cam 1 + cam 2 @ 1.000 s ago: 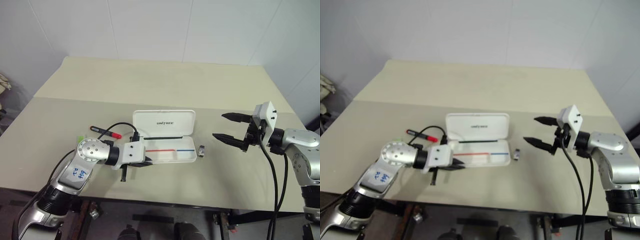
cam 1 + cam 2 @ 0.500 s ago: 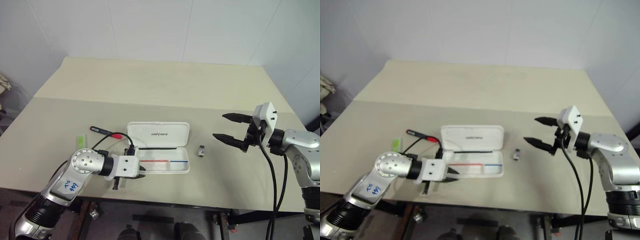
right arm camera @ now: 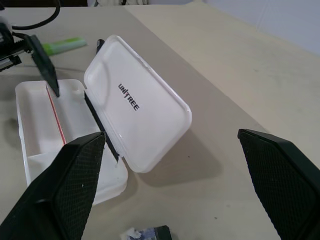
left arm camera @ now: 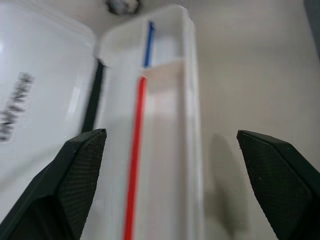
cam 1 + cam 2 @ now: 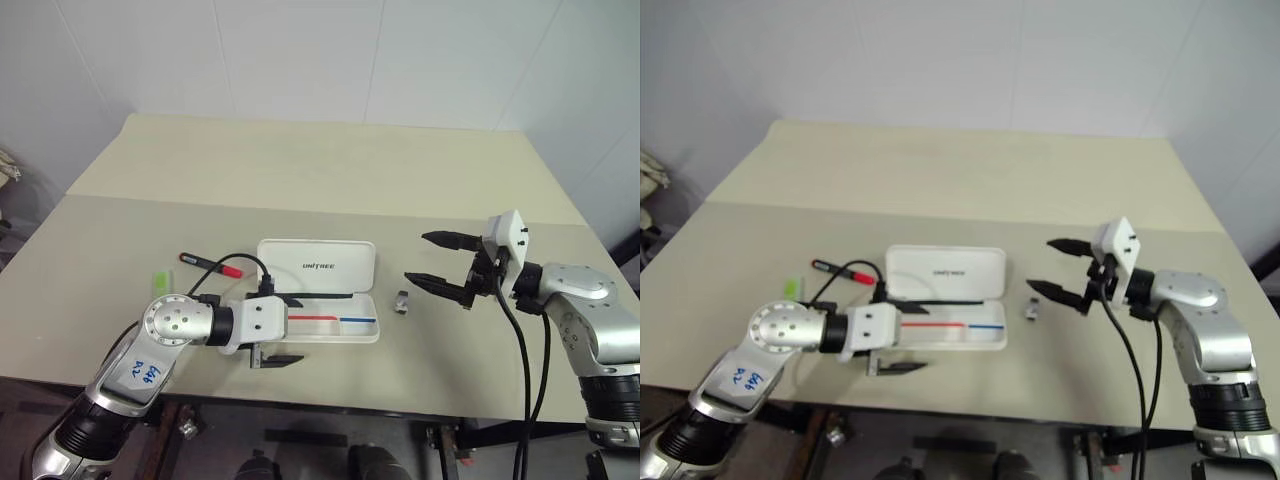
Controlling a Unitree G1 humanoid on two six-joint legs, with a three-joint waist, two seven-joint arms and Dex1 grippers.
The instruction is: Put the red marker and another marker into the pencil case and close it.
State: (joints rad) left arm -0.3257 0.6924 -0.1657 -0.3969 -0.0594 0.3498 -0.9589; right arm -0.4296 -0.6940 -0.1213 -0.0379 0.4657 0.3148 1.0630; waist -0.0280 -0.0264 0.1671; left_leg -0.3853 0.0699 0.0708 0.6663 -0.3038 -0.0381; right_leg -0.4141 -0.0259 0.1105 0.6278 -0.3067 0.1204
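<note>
The pencil case (image 5: 318,266) lies open at the table's middle, its lid tilted up behind the tray (image 5: 350,329), which holds nothing. My left gripper (image 5: 285,330) is open at the tray's left end, one finger over the hinge side and one in front of the tray wall (image 4: 192,130). The red marker (image 5: 210,264) lies on the table left of the case. Further left, beside my left arm, lies the lime-green marker (image 5: 160,281). My right gripper (image 5: 417,258) hovers open to the right of the case, pointing at it, with nothing between its fingers.
A small eraser-like block lies just right of the case, under my right gripper. A black cable (image 5: 235,257) loops over my left wrist near the red marker. The table's front edge (image 5: 400,400) runs close in front of my left gripper.
My left gripper went from shut at the tray's left end to open. The case slid a little left and toward me. My right gripper moved left, closer to the case.
</note>
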